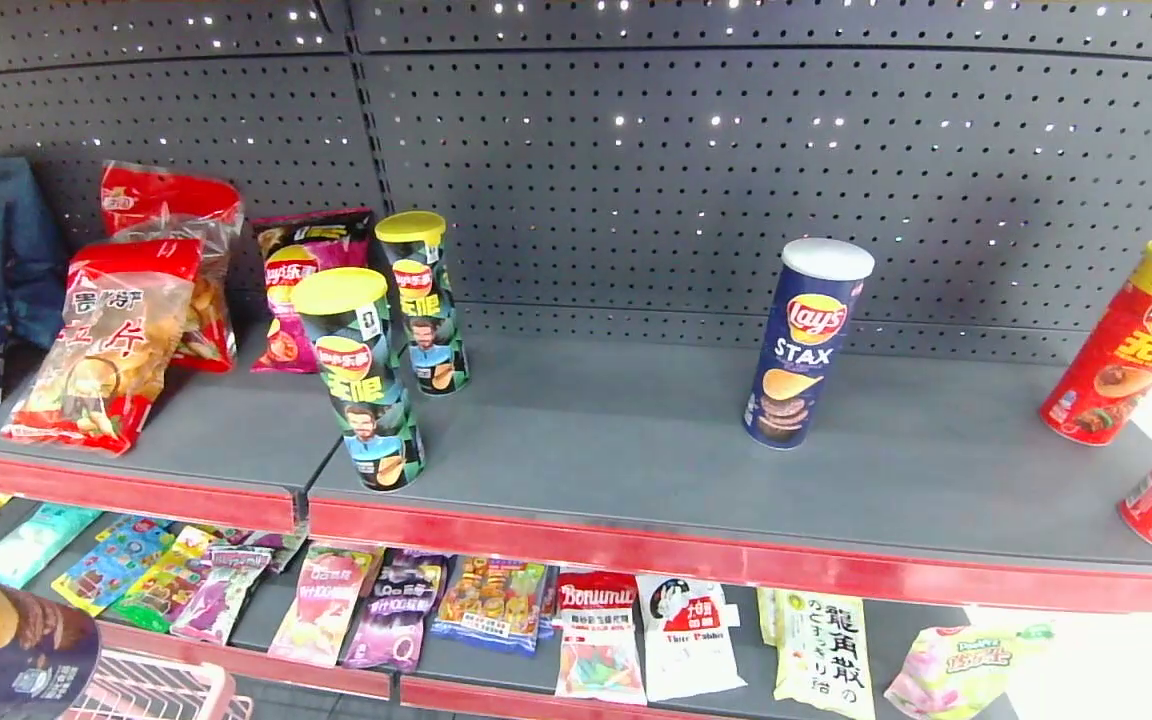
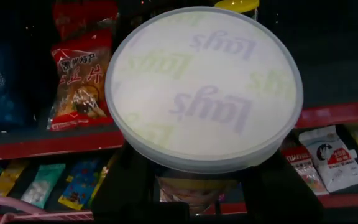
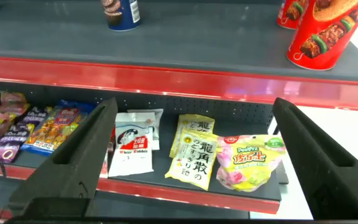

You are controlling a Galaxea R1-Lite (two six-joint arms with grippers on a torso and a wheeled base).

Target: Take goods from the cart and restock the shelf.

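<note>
Five cans (image 1: pixel 361 380) stand upright on the shelf (image 1: pixel 636 450) with their labels forward, so yours should probably go up the same way. Your left end effector (image 2: pixel 197 190) is clamped round the body of a dark can (image 2: pixel 204 87), leaving the lid free. It sits low at the left by the cart (image 1: pixel 156 690), below the shelf edge. Your right end effector (image 3: pixel 191 112) is spread wide and holds nothing, facing the bags (image 3: pixel 197 155). The bare stretch beside the blue can (image 1: pixel 808 345) looks like the natural spot.

Logos and lettering mark the blue can (image 1: pixel 804 345), red cans (image 1: pixel 1126 345), yellow-lidded cans (image 1: pixel 361 380), bags (image 1: pixel 106 345), lower packets (image 1: pixel 691 640) and the lid (image 2: pixel 204 87) of the held can (image 1: pixel 6 640).
</note>
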